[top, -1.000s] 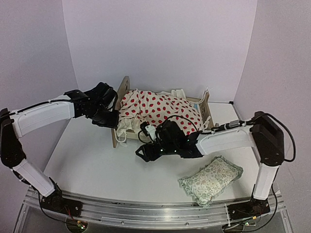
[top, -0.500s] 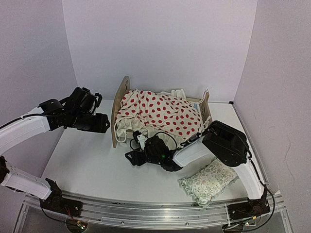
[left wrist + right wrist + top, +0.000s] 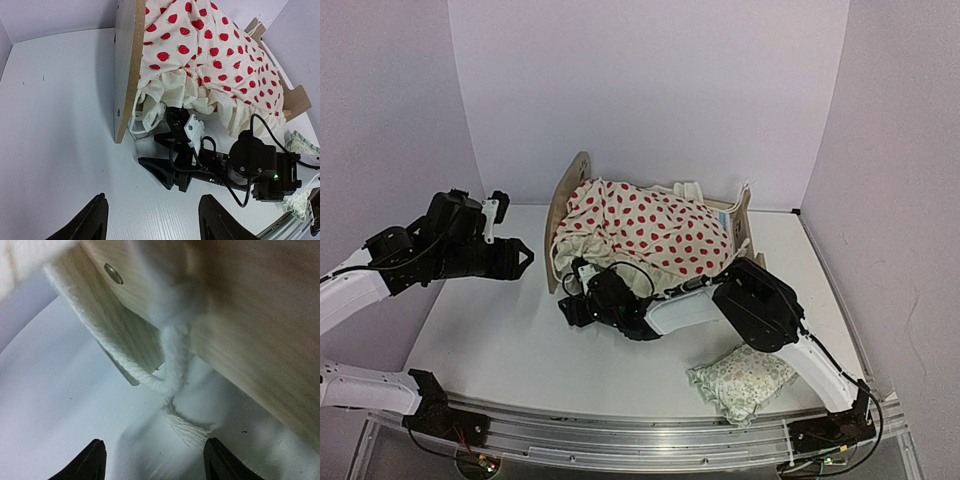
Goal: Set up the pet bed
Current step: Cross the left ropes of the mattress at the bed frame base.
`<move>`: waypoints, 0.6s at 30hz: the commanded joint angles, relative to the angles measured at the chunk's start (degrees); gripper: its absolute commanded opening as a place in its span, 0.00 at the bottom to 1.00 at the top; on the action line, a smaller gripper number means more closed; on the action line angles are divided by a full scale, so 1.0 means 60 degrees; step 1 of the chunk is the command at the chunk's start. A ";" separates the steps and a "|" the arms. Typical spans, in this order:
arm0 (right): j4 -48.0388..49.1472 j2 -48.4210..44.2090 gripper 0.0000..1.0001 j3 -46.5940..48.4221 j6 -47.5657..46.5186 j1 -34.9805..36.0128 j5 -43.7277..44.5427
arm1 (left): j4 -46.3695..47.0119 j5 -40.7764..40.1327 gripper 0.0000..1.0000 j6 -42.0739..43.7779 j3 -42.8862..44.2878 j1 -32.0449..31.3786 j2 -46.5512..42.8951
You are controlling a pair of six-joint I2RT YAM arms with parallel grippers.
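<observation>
Left hand (image 3: 523, 260) released, apart from one arched wooden pet bed (image 3: 563, 195); right hand (image 3: 565, 310) released, near its frayed cord (image 3: 168, 377).

Pet bed (image 3: 126, 65): pale matt wood;
Cushion (image 3: 650, 225): soft printed cloth;
Cord (image 3: 172, 375): white woven rope, frayed;
Table (image 3: 500, 330): smooth white

The pet bed (image 3: 560, 205) stands on the white desk (image 3: 490, 340) with a red-dotted cushion (image 3: 655, 225) heaped over it. The left tool (image 3: 520, 259) hovers, jaws spread, left of the headboard. The right tool (image 3: 570, 308) sits low by the headboard's near corner. A floral pillow (image 3: 748, 375) lies front right.
</observation>
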 commanded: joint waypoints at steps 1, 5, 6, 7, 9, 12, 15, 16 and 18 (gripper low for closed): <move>-0.2092 0.0758 0.68 0.0925 -0.0442 0.0076 0.0772 | 0.0699 0.0230 0.63 0.0282 -0.0167 0.0058 -0.0323; -0.3046 0.1298 0.69 0.2147 -0.0669 0.0116 0.1164 | 0.0788 0.0216 0.63 0.0339 -0.0242 0.0060 -0.0545; -0.3231 0.1421 0.69 0.2339 -0.0691 0.0113 0.1214 | 0.0789 0.0239 0.63 0.0326 -0.0262 0.0060 -0.0597; -0.3374 0.1559 0.70 0.2583 -0.0664 0.0113 0.1260 | 0.0802 0.0265 0.63 0.0294 -0.0286 0.0053 -0.0637; -0.3603 0.1728 0.71 0.2930 -0.0591 0.0113 0.1432 | 0.0888 0.0323 0.62 0.0237 -0.0393 0.0060 -0.0733; -0.3905 0.1916 0.68 0.3321 -0.0290 0.0113 0.2026 | 0.1033 0.0407 0.62 0.0180 -0.0563 0.0055 -0.0888; -0.4333 0.2080 0.58 0.3685 0.0176 0.0141 0.2337 | 0.1077 0.0468 0.61 0.0125 -0.0602 0.0060 -0.0908; -0.4329 0.2097 0.55 0.3720 0.0276 0.0174 0.2527 | 0.1097 0.0478 0.61 0.0109 -0.0607 0.0055 -0.0911; -0.4272 0.2251 0.51 0.3926 0.0365 0.0204 0.2678 | 0.1136 0.0480 0.60 0.0103 -0.0635 0.0059 -0.0927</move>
